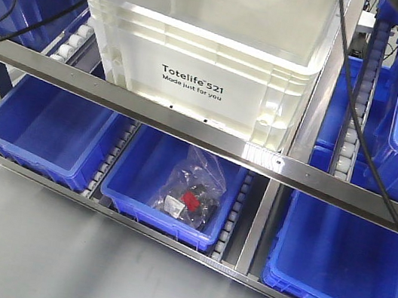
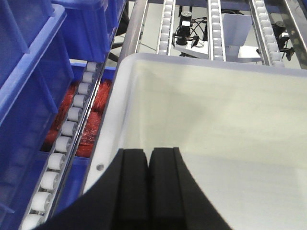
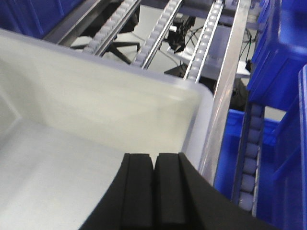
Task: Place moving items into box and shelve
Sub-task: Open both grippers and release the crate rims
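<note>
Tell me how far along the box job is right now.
Done, it seems: the white crate sits on the roller rack's upper level, above the blue bins. In hand: the left gripper and right gripper are shut and empty, each over a near corner of the crate. Left: confirming the moving items; no bun-like lumps show on the visible floor, and pushing the crate deeper if needed.

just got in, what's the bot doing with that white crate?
The white crate sits on the shelf's roller lane, above the blue bins. Both wrist views look into it over its near wall. The left tool and right tool are shut, holding nothing. No items show in the visible parts of the crate.
</note>
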`<state>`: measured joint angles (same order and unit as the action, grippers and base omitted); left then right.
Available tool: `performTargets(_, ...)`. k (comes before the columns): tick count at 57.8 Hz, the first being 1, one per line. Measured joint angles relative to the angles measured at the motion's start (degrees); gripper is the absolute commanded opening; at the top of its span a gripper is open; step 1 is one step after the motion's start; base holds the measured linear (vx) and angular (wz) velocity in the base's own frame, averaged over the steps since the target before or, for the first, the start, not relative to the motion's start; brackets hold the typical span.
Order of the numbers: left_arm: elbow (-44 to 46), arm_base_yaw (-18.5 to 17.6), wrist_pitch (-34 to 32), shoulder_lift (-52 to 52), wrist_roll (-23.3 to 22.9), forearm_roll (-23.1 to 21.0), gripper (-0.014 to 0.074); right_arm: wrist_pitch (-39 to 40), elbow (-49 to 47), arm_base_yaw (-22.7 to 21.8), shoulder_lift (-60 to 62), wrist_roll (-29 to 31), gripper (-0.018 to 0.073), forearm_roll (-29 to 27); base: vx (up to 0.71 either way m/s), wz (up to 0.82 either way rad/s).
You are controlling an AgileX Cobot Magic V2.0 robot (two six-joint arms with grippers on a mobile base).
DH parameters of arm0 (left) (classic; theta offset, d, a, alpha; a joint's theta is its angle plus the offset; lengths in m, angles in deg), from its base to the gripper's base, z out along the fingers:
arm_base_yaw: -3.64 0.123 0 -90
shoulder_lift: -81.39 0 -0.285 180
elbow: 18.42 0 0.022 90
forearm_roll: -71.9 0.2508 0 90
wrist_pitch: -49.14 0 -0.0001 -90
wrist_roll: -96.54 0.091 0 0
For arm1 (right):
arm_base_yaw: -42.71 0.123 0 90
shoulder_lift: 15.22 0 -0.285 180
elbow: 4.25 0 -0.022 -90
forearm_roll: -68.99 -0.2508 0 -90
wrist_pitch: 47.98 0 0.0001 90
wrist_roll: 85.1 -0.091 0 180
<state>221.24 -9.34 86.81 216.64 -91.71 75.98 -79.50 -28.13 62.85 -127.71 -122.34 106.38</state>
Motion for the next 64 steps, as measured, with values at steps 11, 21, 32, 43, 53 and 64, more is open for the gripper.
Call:
performTargets(11, 0.0, 0.0, 1.3, -1.0, -0.4, -0.8, -0.0008, -0.4, 0.0, 0.0, 0.3, 0.0, -0.0008, 1.1, 0.0, 0.0)
performTargets(21, 0.0, 0.0, 2.6, -1.1, -0.4, -1.0, -0.0008, -0.5, 0.1, 0.0, 0.3, 0.0, -0.0008, 1.2, 0.0, 0.0)
performTargets(32, 0.0, 0.0, 2.8, -1.1, -0.4, -1.0, -0.0008, -0.7, 0.1, 0.0, 0.3, 0.0, -0.0008, 1.3, 0.0, 0.0)
performTargets(43, 0.0, 0.0, 2.9, -1.1, -0.4, -1.0, -0.0008, -0.8, 0.1, 0.0, 0.3, 0.0, -0.0008, 1.3, 0.0, 0.0)
performTargets(53, -1.9, -0.2, 4.7, -2.2, -0.4, -1.0, -0.0008, -0.9, 0.1, 0.0, 0.3, 0.0, -0.0008, 1.3, 0.0, 0.01)
performTargets(64, -22.0, -1.0, -6.9, -11.7, -0.4, -1.0, -0.0008, -0.9, 0.1, 0.0, 0.3, 0.0, -0.0008, 1.3, 0.0, 0.0)
